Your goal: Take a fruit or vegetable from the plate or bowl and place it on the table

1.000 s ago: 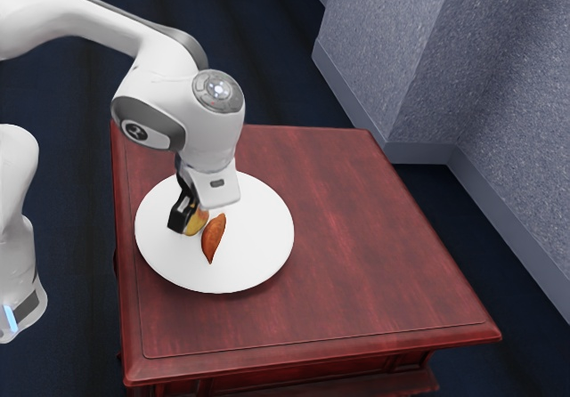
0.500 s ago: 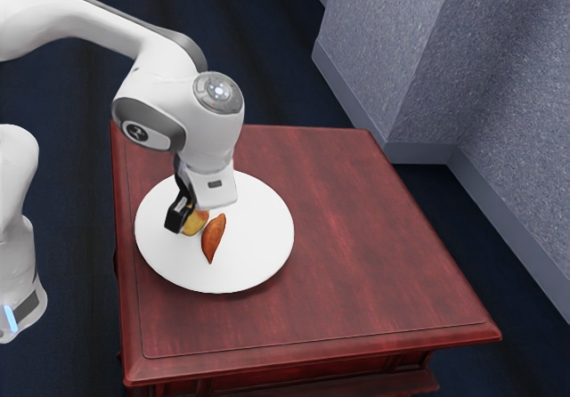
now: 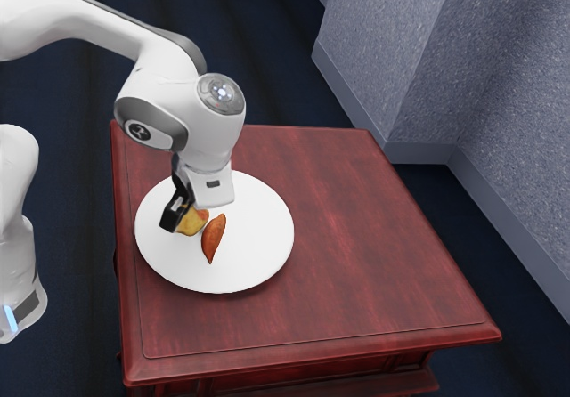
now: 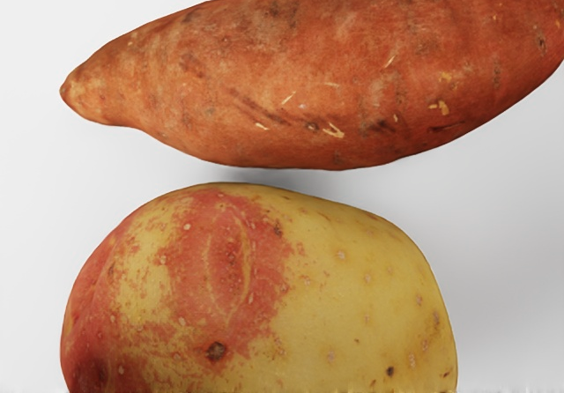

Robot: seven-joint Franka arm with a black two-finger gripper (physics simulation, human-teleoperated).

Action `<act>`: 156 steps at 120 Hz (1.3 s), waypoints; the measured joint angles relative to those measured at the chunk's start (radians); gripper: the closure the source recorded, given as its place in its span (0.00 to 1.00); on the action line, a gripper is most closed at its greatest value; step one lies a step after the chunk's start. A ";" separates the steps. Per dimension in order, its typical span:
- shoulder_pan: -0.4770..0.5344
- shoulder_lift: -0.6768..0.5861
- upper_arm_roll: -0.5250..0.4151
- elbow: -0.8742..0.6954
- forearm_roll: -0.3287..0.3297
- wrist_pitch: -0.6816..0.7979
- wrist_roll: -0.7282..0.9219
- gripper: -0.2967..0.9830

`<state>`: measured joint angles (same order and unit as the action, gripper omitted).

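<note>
In the exterior view, the black gripper (image 3: 175, 214) is low over the left part of the white plate (image 3: 258, 250), pointing down beside a yellow-red potato (image 3: 192, 222). The hand hides part of this potato. Close to it on the plate lies an orange-brown sweet potato (image 3: 214, 238). Seen from the wrist, the yellow-red potato (image 4: 264, 296) is large at the lower edge, and the sweet potato (image 4: 326, 76) lies alongside with a narrow strip of plate (image 4: 35, 190) between them. How the gripper stands, I cannot tell.
The plate rests on a dark red wooden table (image 3: 374, 263), whose surface extends toward the exterior view's right. A white robot base part (image 3: 18, 237) stands beyond the table's left edge, and a grey wall (image 3: 374, 50) rises behind the table.
My hand has shifted slightly toward the exterior view's left, uncovering more of the yellow-red potato. Both vegetables look unmoved on the plate.
</note>
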<state>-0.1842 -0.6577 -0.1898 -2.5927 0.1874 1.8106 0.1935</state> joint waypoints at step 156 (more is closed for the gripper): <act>0.002 0.043 0.046 -0.002 0.002 0.024 0.004 0.24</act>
<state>-0.1825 -0.6142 -0.1442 -2.5951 0.1898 1.8342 0.1971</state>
